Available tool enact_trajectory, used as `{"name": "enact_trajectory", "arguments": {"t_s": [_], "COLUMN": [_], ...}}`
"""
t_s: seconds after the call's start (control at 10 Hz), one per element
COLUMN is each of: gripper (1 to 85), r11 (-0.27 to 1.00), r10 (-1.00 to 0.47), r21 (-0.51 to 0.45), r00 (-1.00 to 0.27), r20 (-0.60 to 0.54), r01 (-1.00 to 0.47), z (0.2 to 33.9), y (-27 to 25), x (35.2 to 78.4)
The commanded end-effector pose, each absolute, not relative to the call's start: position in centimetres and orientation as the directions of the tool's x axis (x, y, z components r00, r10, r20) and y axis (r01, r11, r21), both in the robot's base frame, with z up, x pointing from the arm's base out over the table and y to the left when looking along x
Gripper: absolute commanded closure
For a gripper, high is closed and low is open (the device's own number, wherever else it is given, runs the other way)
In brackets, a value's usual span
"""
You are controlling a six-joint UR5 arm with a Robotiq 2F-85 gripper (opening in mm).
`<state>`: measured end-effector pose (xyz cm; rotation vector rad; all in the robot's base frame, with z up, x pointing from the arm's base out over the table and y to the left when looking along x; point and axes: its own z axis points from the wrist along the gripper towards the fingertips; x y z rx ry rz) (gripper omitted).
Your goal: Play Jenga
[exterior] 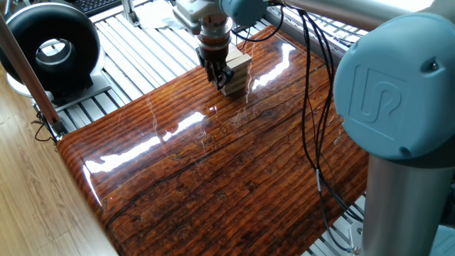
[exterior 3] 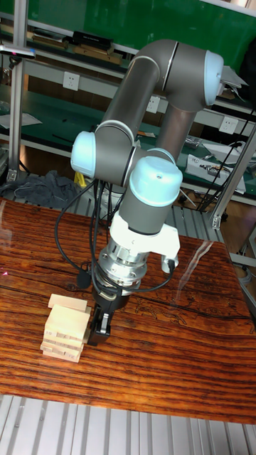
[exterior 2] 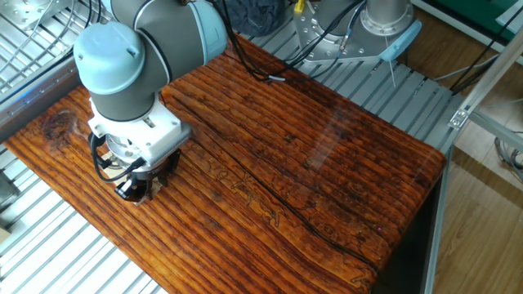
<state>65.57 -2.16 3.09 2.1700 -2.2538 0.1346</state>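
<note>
The Jenga tower (exterior 3: pixel 67 328) is a small stack of pale wooden blocks in crosswise layers, standing near the table's far corner (exterior: pixel 237 69). Its upper layers sit slightly out of line. My gripper (exterior 3: pixel 99 325) points down and is pressed close against the tower's side at mid height (exterior: pixel 219 72). In the other fixed view the arm's wrist covers the tower, and only the dark fingertips (exterior 2: pixel 124 192) show above the tabletop. From no view can I tell whether the fingers hold a block.
The dark glossy striped tabletop (exterior: pixel 213 163) rests on a slatted metal frame (exterior 2: pixel 73 253). A black round device (exterior: pixel 50 50) stands beyond the table's left corner. Black cables (exterior: pixel 313 107) hang over the right side, and the arm's base (exterior 2: pixel 384 20) is at the near right corner.
</note>
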Motion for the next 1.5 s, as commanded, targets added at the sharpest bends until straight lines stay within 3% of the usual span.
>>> {"name": "enact_trajectory", "arguments": {"t_s": [0.0,0.9,1.4], "gripper": [46.0,47.0,52.0], "r11": [0.056,0.025,0.019], "r10": [-0.997,-0.997,-0.997], "r21": [-0.062,-0.068,-0.066], "r00": [-0.059,-0.03,-0.024], "r20": [0.048,0.066,0.069], "r01": [-0.997,-0.997,-0.998], "z": [3.14,3.07,2.89], "y": [-1.95,-2.37,-2.46], "x": [65.69,65.91,65.91]}}
